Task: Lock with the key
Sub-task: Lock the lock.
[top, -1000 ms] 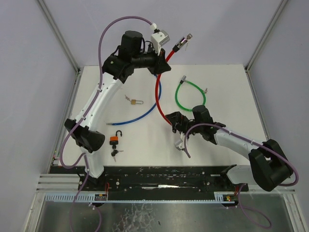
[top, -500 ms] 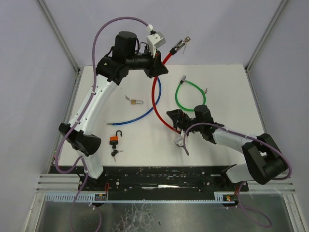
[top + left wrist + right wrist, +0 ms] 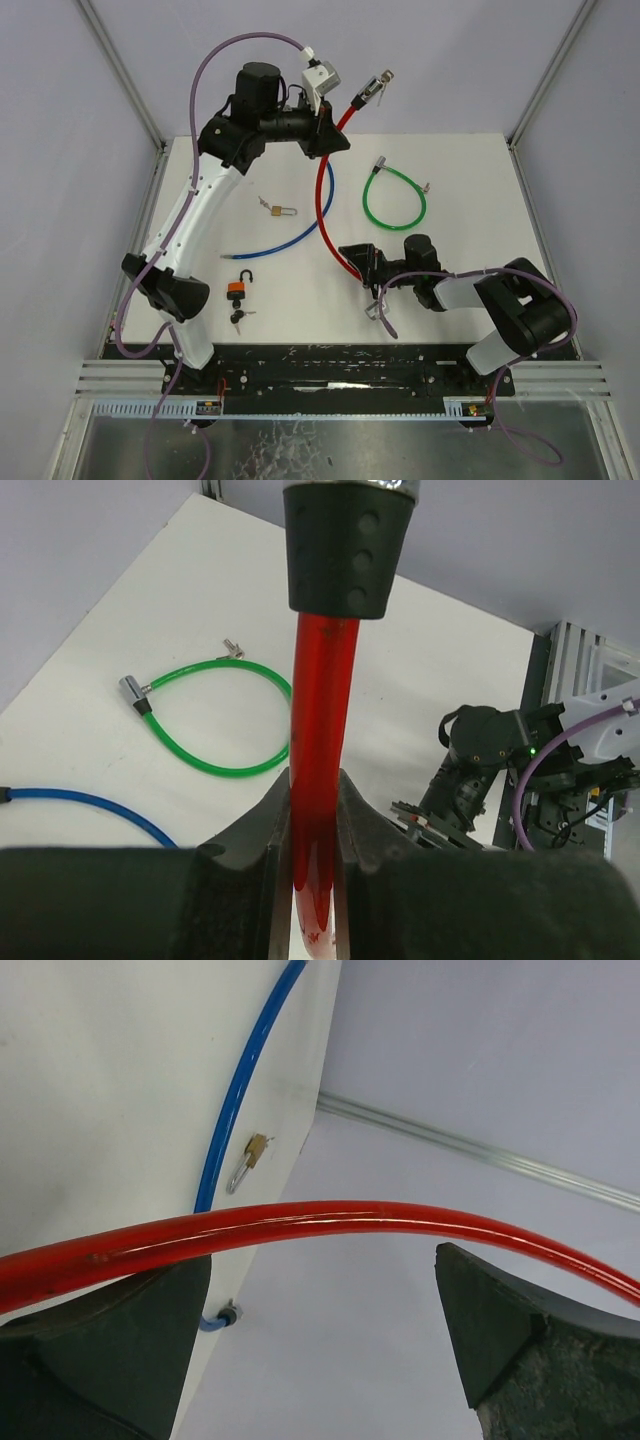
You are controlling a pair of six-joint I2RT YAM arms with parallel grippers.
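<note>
- The white worktop (image 3: pixel 480 200) carries all the loose things, and both arms are bolted at its near edge.
- The left arm (image 3: pixel 190 220) reaches up and over the far left part of the worktop, its wrist raised near the far edge.
- The right arm (image 3: pixel 500 300) is folded low, its wrist pointing left toward the middle of the worktop.
- The red cable lock (image 3: pixel 322 200) runs from the right arm's tip up through the left arm's tip. Its black-sleeved head (image 3: pixel 372 90) is held in the air past the far edge. Small metal bits hang at the head, too small to tell whether they are a key.
- The left fingers (image 3: pixel 262 830) are closed tight on the red cable just below the black sleeve.
- The right fingers (image 3: pixel 510 1340) stand wide apart. The red cable crosses the gap between them, and they have hold of nothing.
- The blue cable (image 3: pixel 290 238) lies curved on the worktop, left of the red one.
- The green cable lock (image 3: pixel 395 200) lies in a loop to the right, apart from the red cable.
- The orange padlock (image 3: pixel 238 288) sits near the front left, its shackle swung open.
- The brass padlock (image 3: pixel 282 210) lies just beyond the blue cable.
- A small bunch of keys (image 3: pixel 238 318) lies just in front of the orange padlock.
</note>
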